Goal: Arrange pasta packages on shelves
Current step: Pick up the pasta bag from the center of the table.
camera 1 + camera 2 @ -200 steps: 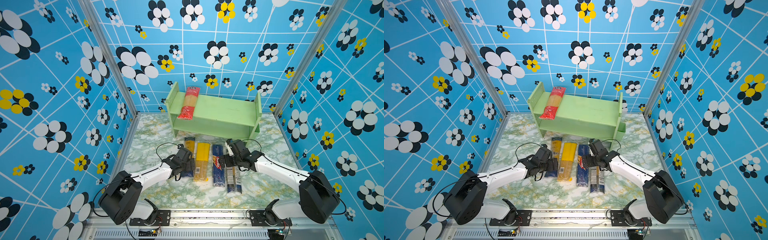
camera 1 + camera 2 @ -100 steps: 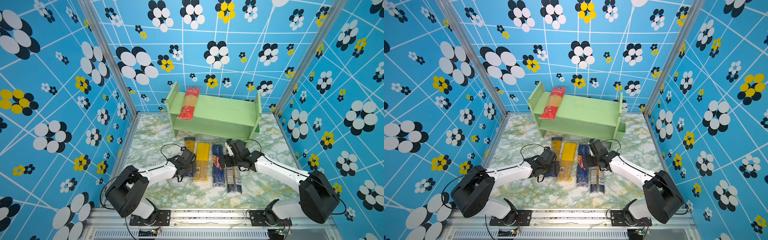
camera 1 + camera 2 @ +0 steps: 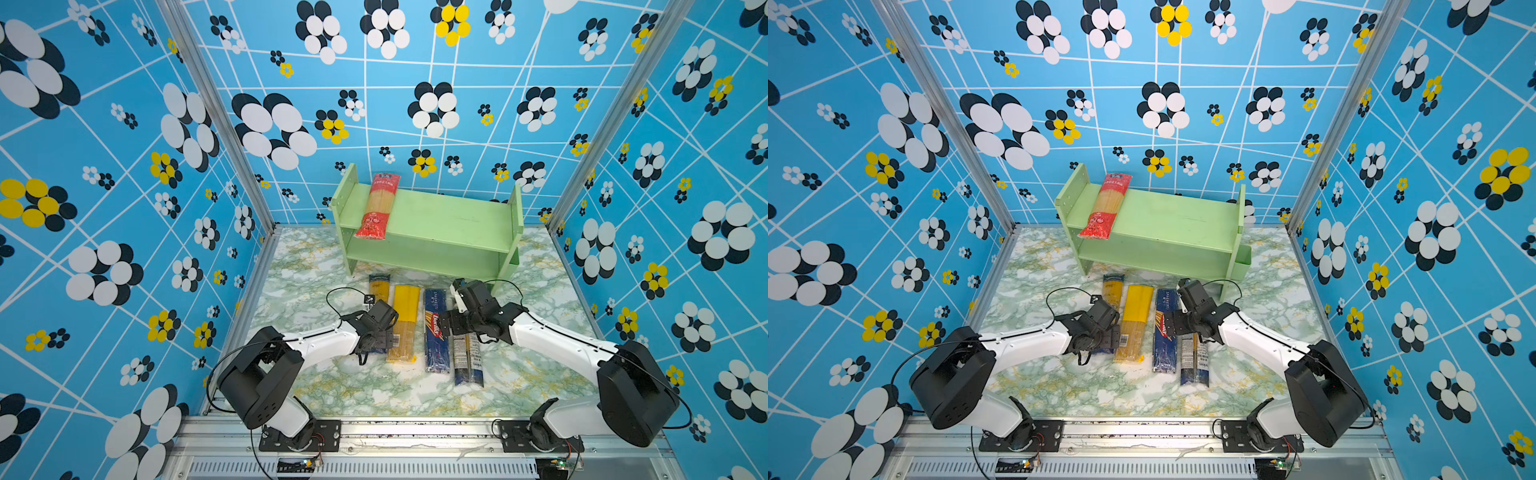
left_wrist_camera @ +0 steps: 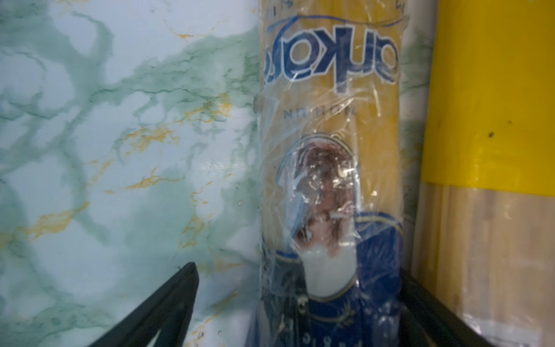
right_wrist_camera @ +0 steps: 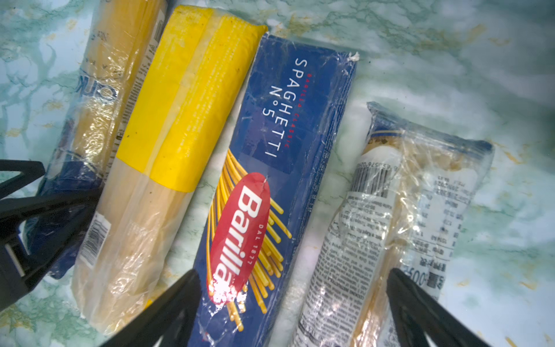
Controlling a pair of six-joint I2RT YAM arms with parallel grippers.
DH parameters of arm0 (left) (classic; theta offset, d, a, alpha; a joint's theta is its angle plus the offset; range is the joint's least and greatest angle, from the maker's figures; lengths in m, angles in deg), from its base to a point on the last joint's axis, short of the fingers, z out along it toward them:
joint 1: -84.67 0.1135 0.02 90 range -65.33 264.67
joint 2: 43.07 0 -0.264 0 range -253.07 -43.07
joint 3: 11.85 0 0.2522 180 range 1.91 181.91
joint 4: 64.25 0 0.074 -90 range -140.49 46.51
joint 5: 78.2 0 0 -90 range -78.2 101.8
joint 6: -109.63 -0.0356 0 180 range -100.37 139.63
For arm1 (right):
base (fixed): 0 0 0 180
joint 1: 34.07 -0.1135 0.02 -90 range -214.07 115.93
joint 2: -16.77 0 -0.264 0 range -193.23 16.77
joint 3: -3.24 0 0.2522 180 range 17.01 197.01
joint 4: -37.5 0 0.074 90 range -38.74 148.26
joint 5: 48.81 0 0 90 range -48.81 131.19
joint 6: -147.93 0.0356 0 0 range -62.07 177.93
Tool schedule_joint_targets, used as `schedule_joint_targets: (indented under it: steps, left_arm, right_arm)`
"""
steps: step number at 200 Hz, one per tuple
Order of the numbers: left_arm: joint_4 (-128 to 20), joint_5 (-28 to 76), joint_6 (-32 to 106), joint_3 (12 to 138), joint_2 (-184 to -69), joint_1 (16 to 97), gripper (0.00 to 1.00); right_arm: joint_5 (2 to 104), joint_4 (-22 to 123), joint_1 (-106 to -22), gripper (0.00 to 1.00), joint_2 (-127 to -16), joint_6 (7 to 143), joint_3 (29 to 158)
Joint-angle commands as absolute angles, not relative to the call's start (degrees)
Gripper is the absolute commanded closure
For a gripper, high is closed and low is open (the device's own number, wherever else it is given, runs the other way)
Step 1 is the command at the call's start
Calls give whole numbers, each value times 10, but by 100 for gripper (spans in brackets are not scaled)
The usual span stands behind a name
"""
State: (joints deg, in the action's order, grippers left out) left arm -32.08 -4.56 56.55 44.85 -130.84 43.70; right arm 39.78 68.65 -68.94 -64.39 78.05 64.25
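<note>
Blue walls point(image 3: 124, 174) splashed with black, white and yellow flowers, and a green-veined marble table point(image 3: 324, 386) below.

In both top views the pale green shelf point(image 3: 457, 220) point(image 3: 1179, 220) stands at the far side. The red pack point(image 3: 377, 208) lies front to back on its top tier near the left end, its near end poking past the front edge. Four more packs lie side by side on the table, just in front of the shelf. Left to right: the navy-end pack point(image 3: 379, 286), the yellow-topped pack point(image 3: 405, 316), the Barilla pack point(image 3: 435, 332) and the labelled pack point(image 3: 467, 361), which sits nearer than the rest. The left arm point(image 3: 320, 343) reaches over the navy-end pack, and the right arm point(image 3: 552, 340) over the Barilla and labelled packs.

Left wrist view: the left gripper point(image 4: 297, 267) is spread wide, straddling the navy-end pack at its navy end. One finger point(image 4: 168, 309) is out over bare marble and the other is down in the gap beside the yellow-topped pack. It is not clamped on the pack.

Right wrist view: the right gripper point(image 5: 294, 272) is spread wide too, with one finger over the Barilla pack and the other finger point(image 5: 420, 306) over the labelled pack. Whether either touches, I can't tell.
</note>
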Motion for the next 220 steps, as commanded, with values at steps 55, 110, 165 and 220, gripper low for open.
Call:
schedule_joint_targets:
  steps: [55, 110, 165, 220]
  left_arm:
    - [-318, -45, 569, 439, -1328, 439, 13]
    - [-326, -37, 570, 435, -1337, 442, 26]
    - [-333, -30, 571, 424, -1323, 450, 48]
    - [-341, -14, 566, 421, -1309, 455, 63]
  right_arm:
    - [395, 685, -695, 2, -636, 775, 629]
    - [394, 685, -695, 2, -639, 775, 630]
    - [394, 687, -695, 3, -641, 775, 633]
    - [393, 691, -695, 3, -642, 777, 635]
